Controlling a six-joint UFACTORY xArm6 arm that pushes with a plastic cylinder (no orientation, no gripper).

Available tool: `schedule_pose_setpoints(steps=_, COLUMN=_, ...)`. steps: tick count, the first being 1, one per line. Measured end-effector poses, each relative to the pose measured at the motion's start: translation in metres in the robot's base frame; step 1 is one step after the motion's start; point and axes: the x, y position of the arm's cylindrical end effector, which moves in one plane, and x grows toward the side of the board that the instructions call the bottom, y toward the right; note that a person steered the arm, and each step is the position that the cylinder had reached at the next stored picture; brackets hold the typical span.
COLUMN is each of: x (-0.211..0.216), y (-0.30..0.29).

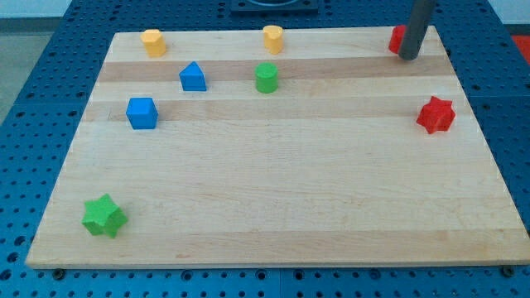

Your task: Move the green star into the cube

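The green star [104, 216] lies near the board's bottom left corner. The blue cube [142, 112] sits above it, at the view's left, well apart from the star. My tip [407, 57] stands at the view's top right, touching or right next to a red block [398, 39] that the rod partly hides. The tip is far from both the green star and the blue cube.
A blue house-shaped block [192, 77] and a green cylinder [266, 78] sit in the upper middle. Two yellow blocks [152, 41] [273, 38] lie along the top edge. A red star [436, 115] is at the right. The wooden board [290, 190] rests on a blue pegboard.
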Motion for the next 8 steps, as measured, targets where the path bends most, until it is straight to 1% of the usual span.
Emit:
schedule_pose_setpoints(steps=2, x=-0.014, y=0.0)
schedule_pose_setpoints(steps=3, x=-0.012, y=0.0)
schedule_pose_setpoints(steps=4, x=0.015, y=-0.007)
schedule_pose_setpoints(steps=5, x=0.046, y=-0.03)
schedule_pose_setpoints(steps=6, x=0.072, y=-0.069)
schedule_pose_setpoints(steps=8, x=0.148, y=-0.158)
